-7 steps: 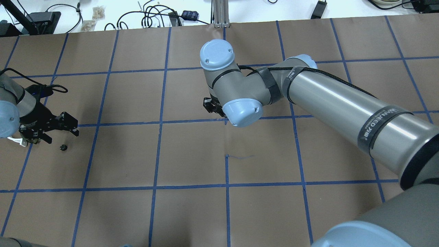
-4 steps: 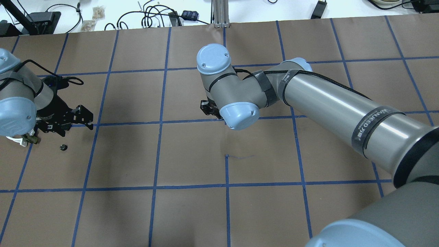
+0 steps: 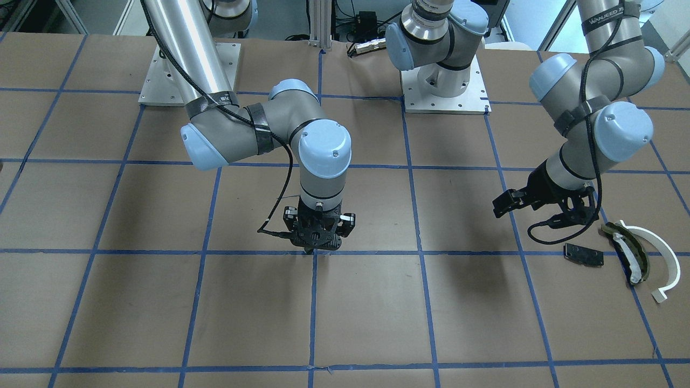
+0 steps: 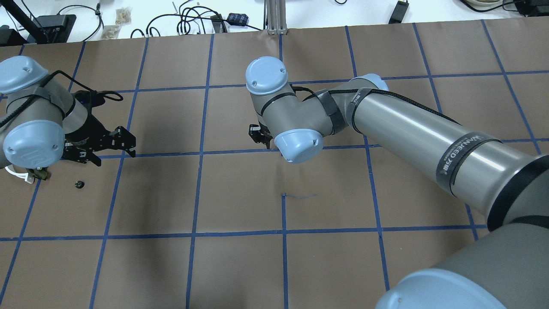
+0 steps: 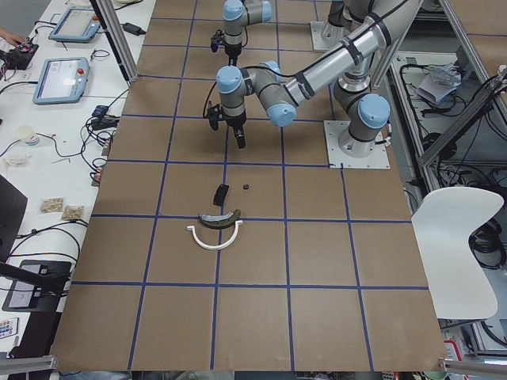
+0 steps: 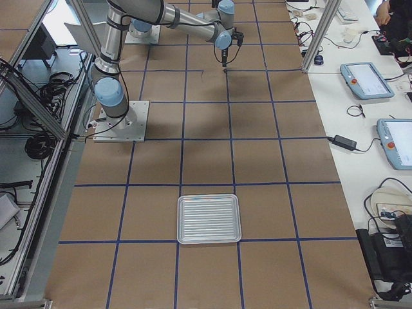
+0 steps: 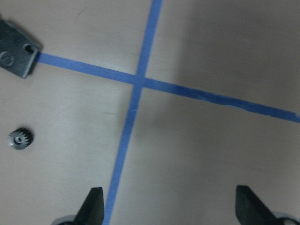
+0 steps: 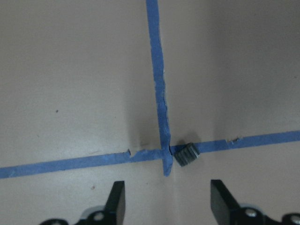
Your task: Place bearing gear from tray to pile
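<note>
Shows right gripper (image 8: 168, 199) spread open, low over bearing gear (image 8: 186, 154) lying on tape crossing (image 8: 164, 152) mid-table, well apart from pile (image 3: 628, 250). Shows left gripper (image 7: 171, 204) open too (second gear (image 7: 20, 138) nearby). Could knock off-centre gear rolling on closing.

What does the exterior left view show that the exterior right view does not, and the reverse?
Only the exterior left view shows the pile: a white half-ring, an olive-and-black curved piece and a black plate, with a small gear lying apart beside the plate. Only the exterior right view shows the metal tray, with nothing visible on it. Both show the brown table with blue tape lines and the right arm reaching over it.
</note>
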